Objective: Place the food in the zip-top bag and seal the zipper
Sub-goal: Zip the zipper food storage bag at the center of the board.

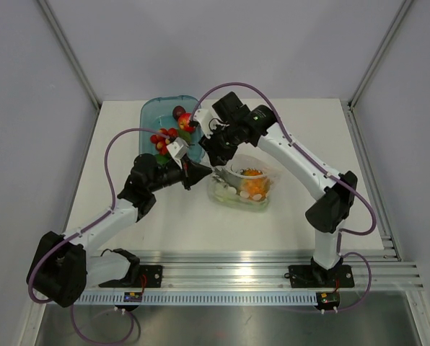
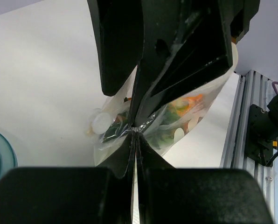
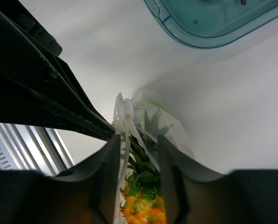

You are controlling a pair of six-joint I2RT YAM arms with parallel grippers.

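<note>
The clear zip-top bag (image 1: 245, 189) lies at mid-table with several toy foods inside. My left gripper (image 1: 204, 171) is shut on the bag's mouth edge (image 2: 135, 131), with crinkled plastic pinched between its tips. My right gripper (image 1: 216, 160) points down at the mouth from above. In the right wrist view its fingers (image 3: 138, 139) straddle an orange bumpy fruit (image 3: 141, 207) with green leaves, which fills the gap between them. The whitish zipper strip (image 3: 126, 114) runs beside the left finger. More food (image 1: 170, 137), mostly red pieces, sits in the blue tray.
The translucent blue tray (image 1: 154, 112) stands behind the grippers at the back left; its corner (image 3: 209, 28) shows in the right wrist view. The metal rail (image 1: 273, 263) runs along the table's near edge.
</note>
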